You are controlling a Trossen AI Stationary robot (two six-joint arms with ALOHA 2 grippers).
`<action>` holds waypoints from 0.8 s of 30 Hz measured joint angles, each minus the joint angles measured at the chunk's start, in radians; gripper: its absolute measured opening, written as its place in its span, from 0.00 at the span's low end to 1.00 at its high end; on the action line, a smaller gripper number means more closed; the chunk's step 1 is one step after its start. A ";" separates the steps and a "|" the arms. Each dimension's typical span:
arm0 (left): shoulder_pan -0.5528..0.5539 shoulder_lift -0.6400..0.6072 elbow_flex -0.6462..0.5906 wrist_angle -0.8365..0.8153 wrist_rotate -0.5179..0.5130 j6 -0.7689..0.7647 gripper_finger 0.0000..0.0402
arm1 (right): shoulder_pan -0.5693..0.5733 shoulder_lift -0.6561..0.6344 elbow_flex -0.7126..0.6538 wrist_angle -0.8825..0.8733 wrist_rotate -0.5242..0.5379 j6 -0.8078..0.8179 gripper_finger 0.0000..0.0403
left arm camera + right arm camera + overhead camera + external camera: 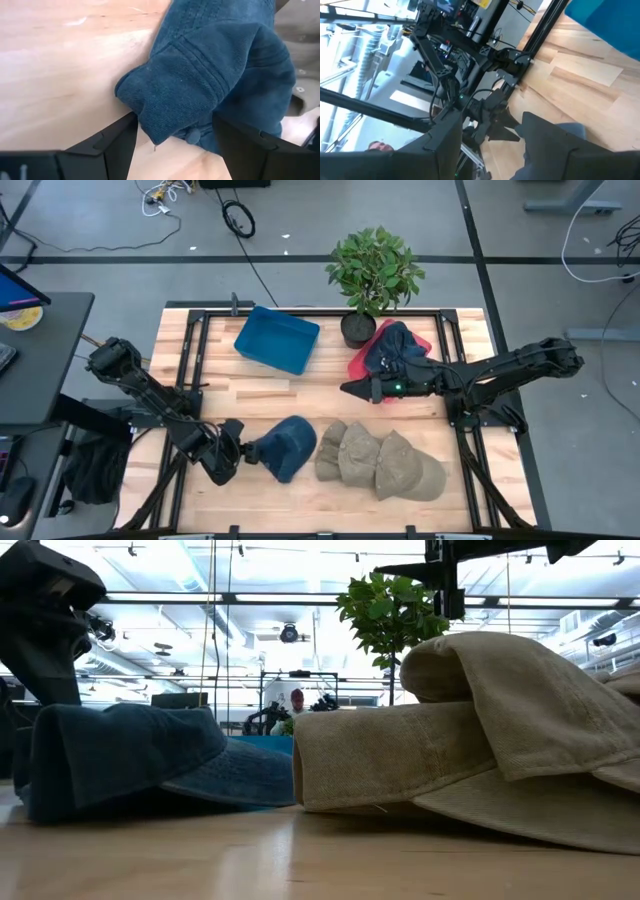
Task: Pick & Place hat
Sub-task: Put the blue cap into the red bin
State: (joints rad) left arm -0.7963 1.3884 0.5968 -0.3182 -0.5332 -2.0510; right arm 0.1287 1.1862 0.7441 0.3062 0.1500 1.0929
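Observation:
A blue denim hat (285, 446) lies on the wooden table near its near edge, also in the low view (130, 755). My left gripper (238, 450) sits low at the hat's left end, part open around it (175, 131). My right gripper (355, 388) hovers open over the table's middle, reaching in from the right, its fingertips (492, 142) apart with nothing between them. Behind it, a pile of red and navy hats (392, 348) rests on the table by the plant pot. Beige hats (385, 462) lie overlapping to the right of the blue hat. My left gripper is part open around the blue hat's folded left end (165, 107), which lies between the two fingers in several bunched layers. The fingers (112, 145) come in low and angled mostly down from the table's left. The hat rests on the table.
A blue bin (277, 338) stands at the far left-centre of the table, and a potted plant (372, 275) at the far edge. The beige hats (470, 730) lie right beside the blue hat. Bare wood (300, 395) shows between bin and hats.

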 joint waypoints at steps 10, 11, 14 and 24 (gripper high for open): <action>0.001 0.032 0.000 -0.026 -0.087 0.043 0.65 | 0.000 0.000 0.000 -0.001 0.000 0.014 0.52; 0.001 0.040 0.000 -0.029 -0.088 0.043 0.65 | 0.000 0.000 0.000 0.000 0.000 0.013 0.52; 0.003 0.084 0.000 -0.020 -0.103 0.038 0.65 | 0.000 0.000 0.000 -0.001 0.001 -0.002 0.52; 0.000 0.203 0.000 0.119 -0.241 -0.100 0.57 | 0.000 0.000 0.000 -0.013 -0.011 -0.074 0.52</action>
State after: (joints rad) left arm -0.7960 1.5913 0.5964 -0.1993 -0.7742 -2.1515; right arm 0.1284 1.1862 0.7441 0.2935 0.1387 1.0187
